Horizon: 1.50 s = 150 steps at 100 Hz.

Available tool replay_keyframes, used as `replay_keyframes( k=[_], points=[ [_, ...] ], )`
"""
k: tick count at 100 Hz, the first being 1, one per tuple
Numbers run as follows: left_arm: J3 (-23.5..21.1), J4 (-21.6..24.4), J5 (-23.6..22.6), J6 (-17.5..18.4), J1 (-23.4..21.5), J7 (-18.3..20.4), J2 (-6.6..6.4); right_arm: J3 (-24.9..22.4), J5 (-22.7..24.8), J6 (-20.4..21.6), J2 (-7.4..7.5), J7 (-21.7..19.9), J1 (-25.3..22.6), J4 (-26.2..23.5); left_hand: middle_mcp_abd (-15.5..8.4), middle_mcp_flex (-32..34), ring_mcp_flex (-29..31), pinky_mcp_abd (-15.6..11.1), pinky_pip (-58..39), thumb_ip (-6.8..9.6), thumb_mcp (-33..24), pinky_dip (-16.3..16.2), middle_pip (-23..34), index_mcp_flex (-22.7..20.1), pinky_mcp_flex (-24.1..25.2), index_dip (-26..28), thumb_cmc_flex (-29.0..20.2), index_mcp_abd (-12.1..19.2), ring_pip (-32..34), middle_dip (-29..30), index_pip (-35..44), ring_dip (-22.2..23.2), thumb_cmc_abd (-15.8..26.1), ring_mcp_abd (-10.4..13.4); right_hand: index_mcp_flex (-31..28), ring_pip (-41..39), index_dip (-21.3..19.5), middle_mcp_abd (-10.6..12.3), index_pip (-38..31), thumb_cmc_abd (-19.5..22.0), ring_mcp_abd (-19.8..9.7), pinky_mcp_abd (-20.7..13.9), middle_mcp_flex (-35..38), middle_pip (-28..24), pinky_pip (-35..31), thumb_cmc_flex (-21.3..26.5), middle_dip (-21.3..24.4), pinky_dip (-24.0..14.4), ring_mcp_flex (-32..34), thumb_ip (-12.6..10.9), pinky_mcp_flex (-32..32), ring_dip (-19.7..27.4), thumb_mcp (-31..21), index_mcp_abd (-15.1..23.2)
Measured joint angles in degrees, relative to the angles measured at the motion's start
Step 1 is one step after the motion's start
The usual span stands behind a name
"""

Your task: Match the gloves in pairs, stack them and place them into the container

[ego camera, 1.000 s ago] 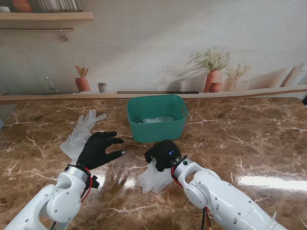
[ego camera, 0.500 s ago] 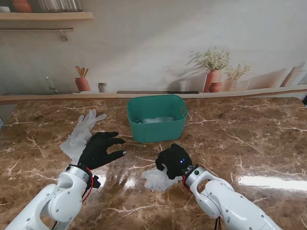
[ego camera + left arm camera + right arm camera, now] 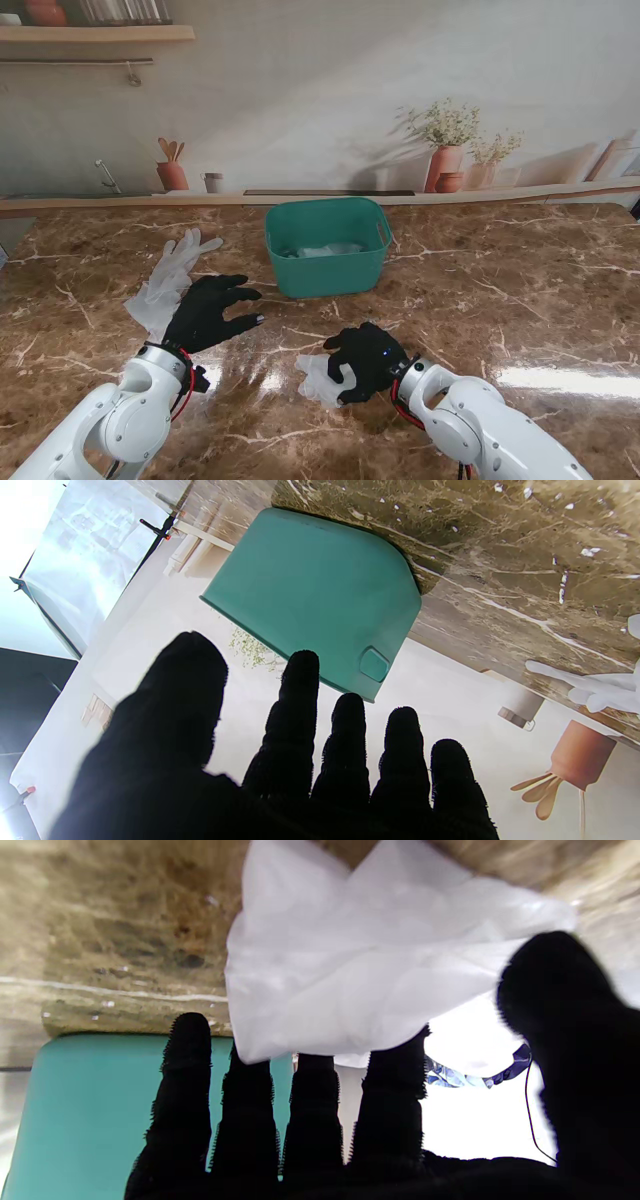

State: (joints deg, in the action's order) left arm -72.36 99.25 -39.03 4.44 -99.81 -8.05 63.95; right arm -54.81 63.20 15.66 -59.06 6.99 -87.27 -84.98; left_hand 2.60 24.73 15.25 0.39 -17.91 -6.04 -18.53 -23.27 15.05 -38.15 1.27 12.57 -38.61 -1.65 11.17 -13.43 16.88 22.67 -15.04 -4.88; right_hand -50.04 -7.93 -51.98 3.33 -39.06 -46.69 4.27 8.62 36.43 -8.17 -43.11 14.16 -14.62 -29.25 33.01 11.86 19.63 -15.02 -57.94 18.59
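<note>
Dragged nearer me, crumpled white glove (image 3: 322,379) under right hand (image 3: 367,360).

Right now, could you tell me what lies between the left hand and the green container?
Only bare marble table, seen in the stand's view; the left hand and container are apart.

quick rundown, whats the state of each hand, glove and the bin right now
left hand: open, fingers spread, held partly over the flat glove
right hand: opening over crumpled glove
flat glove: spread out on the table, fingers pointing away from me
crumpled glove: bunched up
green bin: upright, something pale already inside
</note>
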Motion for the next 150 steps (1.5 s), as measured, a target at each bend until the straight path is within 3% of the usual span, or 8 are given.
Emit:
replay_keyframes(
  k=[15,29,35,48,64,79,119,150],
  points=[
    [0.00,-0.03,0.04,0.27,0.14,0.03,0.00,0.40,-4.06,1.38,0.36,-5.38,0.85,-0.12,0.00,0.00,0.00,0.00,0.00,0.00,0.00,0.00,0.00,0.00,0.00,0.00,0.00,0.00,0.00,0.00,0.00,0.00,0.00,0.00,3.20,-0.28,-1.99,-1.42,0.84,-9.84,1.02,0.92,-0.89,0.66,0.34,-2.05,1.46,2.51,0.34,0.00,1.47,0.76,-6.09,-1.55],
    [-0.09,-0.03,0.04,0.39,0.15,0.18,0.00,3.37,0.33,0.40,0.96,-2.67,2.80,0.60,0.00,0.00,0.00,0.00,0.00,0.00,0.00,0.00,0.00,0.00,0.00,0.00,0.00,0.00,0.00,0.00,0.00,0.00,0.00,0.01,7.05,-0.76,-6.23,-1.47,-0.94,-13.11,1.19,-1.54,3.60,-3.73,-8.32,8.50,0.33,3.78,7.44,0.31,11.37,0.36,-8.21,-1.93],
    [-0.09,-0.03,0.06,0.42,0.15,0.23,-0.01,6.02,2.29,-0.85,1.19,1.42,4.64,2.06,0.00,0.00,0.00,0.00,0.00,0.00,0.00,0.00,0.00,0.00,0.00,0.00,0.00,0.00,0.00,0.00,0.00,0.00,0.00,0.01,6.78,-2.19,-6.88,0.18,-2.80,-12.43,1.23,-2.84,10.14,-7.75,-13.95,10.88,-3.19,3.73,14.32,1.05,16.83,-2.08,-8.21,-1.89],
    [-0.05,-0.04,0.14,0.51,0.16,0.24,-0.01,9.68,1.13,-2.00,0.61,10.10,7.80,6.75,0.00,0.00,0.00,0.00,0.00,0.00,0.02,0.00,0.00,0.00,0.00,0.00,0.00,0.00,0.00,0.00,0.00,0.00,0.00,0.01,0.69,-13.50,-5.34,2.73,-9.07,-11.97,-5.59,-4.44,23.51,-15.20,-23.63,19.92,-15.96,1.96,24.68,4.99,24.86,-14.23,-8.23,0.84],
    [-0.04,-0.05,0.24,0.52,0.16,0.18,-0.01,10.26,-0.57,-1.66,-0.33,12.59,8.64,9.03,0.00,0.00,0.00,0.00,0.01,0.00,1.16,0.00,0.00,0.00,0.00,0.00,0.02,0.00,0.00,0.01,0.00,0.00,0.00,0.03,-6.23,-31.55,-1.70,3.81,-12.31,-11.46,-6.57,-4.43,30.79,-20.29,-28.14,22.70,-27.51,0.03,33.88,5.87,29.34,-22.76,-9.45,1.54],
    [0.01,-0.05,0.35,0.45,0.15,0.20,-0.01,6.32,-0.53,-0.39,-1.40,13.70,6.31,8.64,0.00,0.00,0.00,0.00,0.09,0.00,1.16,0.00,0.00,0.00,0.00,0.00,0.02,0.00,0.00,0.01,0.00,0.00,0.00,0.03,-7.29,-34.12,-0.23,3.81,-12.40,-11.97,-6.44,-4.47,32.80,-20.96,-29.54,26.00,-28.15,-0.61,36.14,5.81,32.13,-23.13,-6.99,1.54],
    [0.43,-0.05,0.86,-0.22,0.16,0.36,-0.01,-5.92,1.21,-0.40,-2.05,11.64,0.35,-6.72,0.00,0.00,0.00,0.00,0.72,0.00,1.16,0.00,0.00,0.00,0.01,0.00,0.01,0.00,0.00,0.01,0.00,0.00,0.00,0.09,-7.92,-34.97,-0.02,3.77,-12.43,-12.04,-6.36,-4.40,33.04,-21.08,-29.57,27.49,-28.32,-0.63,36.15,5.78,32.86,-23.13,-6.66,1.54],
    [0.72,-0.29,1.03,-0.22,0.50,0.36,0.01,-1.47,0.56,-3.64,-2.63,13.98,15.67,-0.37,0.00,0.00,0.00,0.00,0.74,0.00,1.16,0.00,0.00,0.00,0.01,0.00,0.01,0.00,0.00,0.01,0.00,0.00,0.00,0.48,-7.94,-35.13,-0.02,3.77,-12.45,-12.05,-6.36,-4.40,33.50,-21.08,-29.58,27.49,-28.88,-0.63,36.16,5.78,32.88,-23.13,-6.66,1.54]
  ],
)
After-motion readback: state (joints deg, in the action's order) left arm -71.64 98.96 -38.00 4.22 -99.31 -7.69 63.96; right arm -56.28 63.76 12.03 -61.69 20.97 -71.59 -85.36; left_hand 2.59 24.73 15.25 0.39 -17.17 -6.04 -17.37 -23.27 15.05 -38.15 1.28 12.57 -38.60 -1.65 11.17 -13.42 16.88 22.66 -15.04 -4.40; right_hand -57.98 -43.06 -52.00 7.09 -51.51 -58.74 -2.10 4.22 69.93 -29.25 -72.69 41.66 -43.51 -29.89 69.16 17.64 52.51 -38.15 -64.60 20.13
